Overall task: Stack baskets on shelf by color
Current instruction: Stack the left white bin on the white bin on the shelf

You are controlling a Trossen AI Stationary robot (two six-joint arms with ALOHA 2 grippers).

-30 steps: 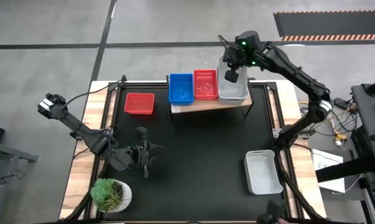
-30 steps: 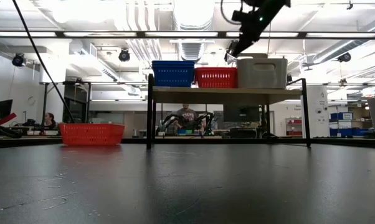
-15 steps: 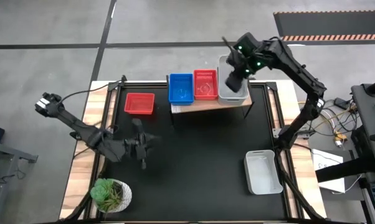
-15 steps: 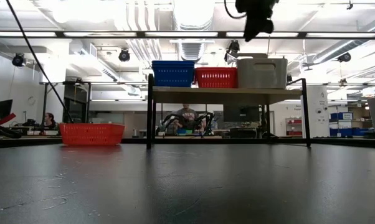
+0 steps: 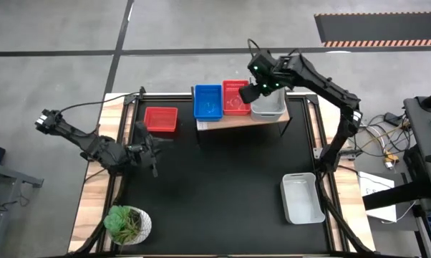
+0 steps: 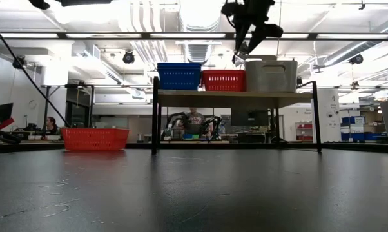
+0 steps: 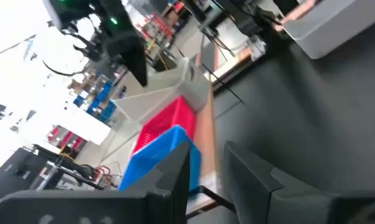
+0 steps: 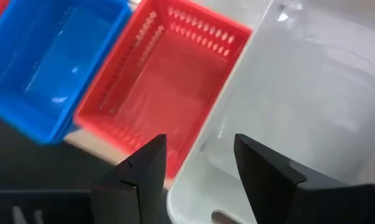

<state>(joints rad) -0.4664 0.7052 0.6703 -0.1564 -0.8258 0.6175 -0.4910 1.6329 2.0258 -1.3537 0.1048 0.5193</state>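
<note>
**Shelf loaded, two baskets left**

Your right pincer [image 5: 252, 92] hangs empty, fingers apart, above the shelf [image 5: 233, 117] at the red/white seam. Left pincer [image 5: 152, 147] is spread too, holding nothing, high over the bench [image 5: 223, 186] just off the shelf's left end.

On the shelf: blue basket [image 5: 207, 101], red basket [image 5: 235, 97], white basket [image 5: 269, 103]; stack depth unclear.

Left to do, I'd judge: loose red basket [image 5: 160, 119] beside the shelf's left end, and loose white basket [image 5: 302, 198] well away from the shelf.
</note>
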